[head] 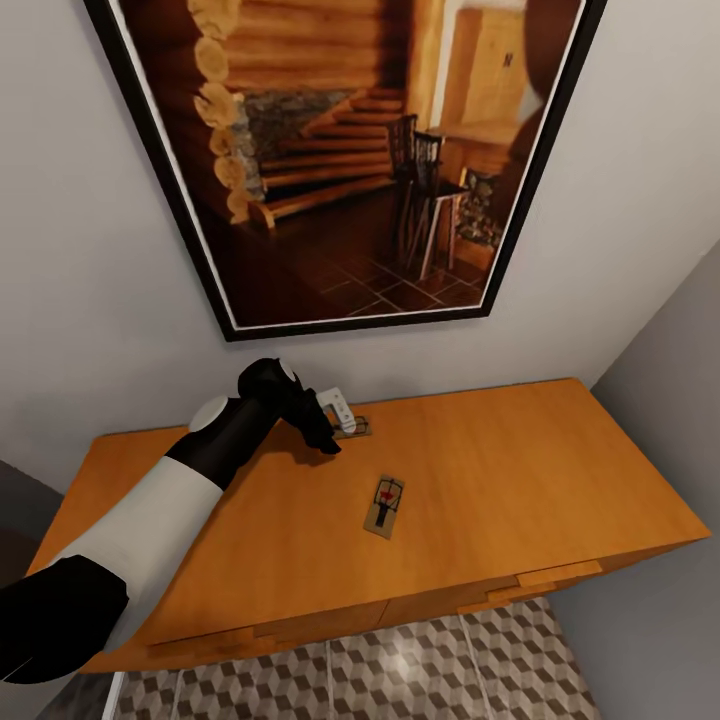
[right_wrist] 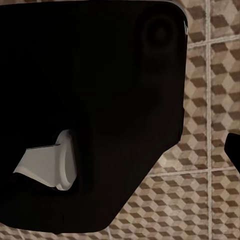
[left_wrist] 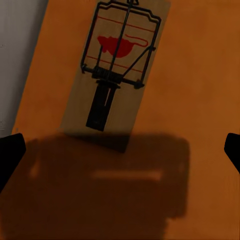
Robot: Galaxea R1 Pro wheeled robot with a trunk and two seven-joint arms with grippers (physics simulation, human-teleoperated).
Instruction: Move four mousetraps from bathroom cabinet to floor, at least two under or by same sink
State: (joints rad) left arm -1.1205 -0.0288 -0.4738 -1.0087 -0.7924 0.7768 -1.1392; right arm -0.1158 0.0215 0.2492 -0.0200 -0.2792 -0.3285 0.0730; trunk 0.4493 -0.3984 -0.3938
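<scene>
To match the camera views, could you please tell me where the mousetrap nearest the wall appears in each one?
Head view: the mousetrap lies at the cabinet top's back edge, beside the left hand.
Left wrist view: upper middle of the picture, ahead of the open hand.
Right wrist view: faces the bathroom floor.
Shared landmark: the orange cabinet top meeting the wall.

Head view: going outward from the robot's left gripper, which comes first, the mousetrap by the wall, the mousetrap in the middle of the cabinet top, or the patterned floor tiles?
1. Mousetrap by the wall, right at the left gripper.
2. Middle mousetrap, toward the cabinet's front.
3. Floor tiles, below the cabinet front.
</scene>
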